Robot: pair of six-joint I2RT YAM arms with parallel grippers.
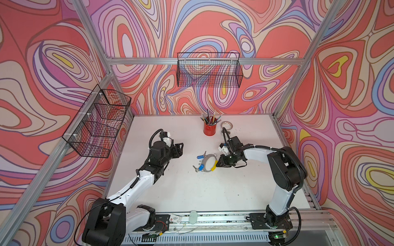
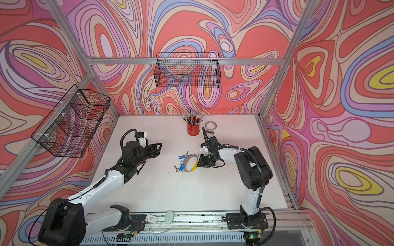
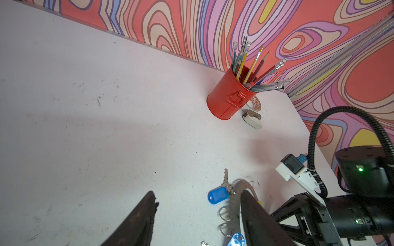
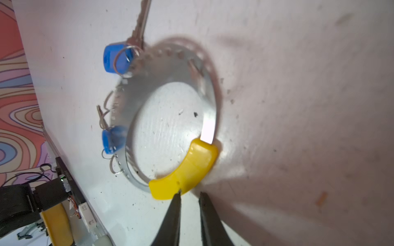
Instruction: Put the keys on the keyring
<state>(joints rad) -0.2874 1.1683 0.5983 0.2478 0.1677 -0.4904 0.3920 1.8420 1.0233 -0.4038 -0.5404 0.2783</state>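
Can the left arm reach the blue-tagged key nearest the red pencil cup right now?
Probably yes. The left gripper is open with only bare table between it and that key; the right gripper sits across the keyring, at its yellow segment, out of the way.

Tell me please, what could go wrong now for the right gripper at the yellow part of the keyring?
1. The right gripper has its jaws slightly apart, with the tips just at the edge of the yellow segment. Closing here may catch only that edge, and the keyring could slide on the table.
2. The keys sit at the opposite rim. Whether they are threaded is unclear, so a shove to the keyring could shift them.
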